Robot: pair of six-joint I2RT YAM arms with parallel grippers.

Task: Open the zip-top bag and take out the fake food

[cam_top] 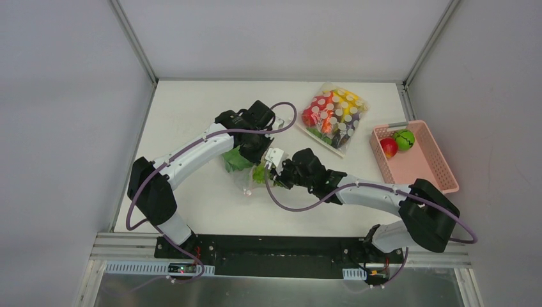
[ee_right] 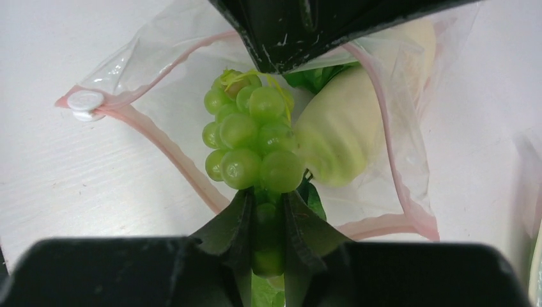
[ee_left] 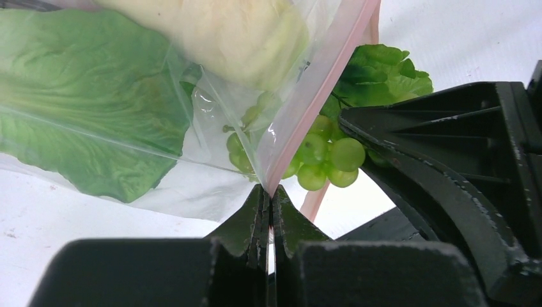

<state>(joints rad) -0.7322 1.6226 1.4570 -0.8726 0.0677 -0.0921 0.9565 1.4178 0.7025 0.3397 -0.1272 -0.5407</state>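
Note:
The clear zip-top bag (cam_top: 246,176) lies mid-table with its pink zip edge (ee_right: 172,150) open. My left gripper (ee_left: 271,192) is shut on the pink zip strip (ee_left: 319,96) and holds it up. Inside the bag I see lettuce (ee_left: 83,109) and the white radish (ee_left: 224,32). My right gripper (ee_right: 267,204) is shut on the green grapes (ee_right: 252,137) at the bag's mouth, with the radish (ee_right: 345,141) just behind them. In the top view the two grippers meet over the bag, left (cam_top: 259,153) and right (cam_top: 278,174). A red apple (cam_top: 388,147) and a green fruit (cam_top: 404,139) lie in the pink basket (cam_top: 441,169).
A white-dotted clear bag (cam_top: 332,115) of red, orange, yellow and purple items lies at the back centre-right. The pink basket stands at the right edge. The bag's white slider tab (ee_right: 85,102) is at the bag's front corner.

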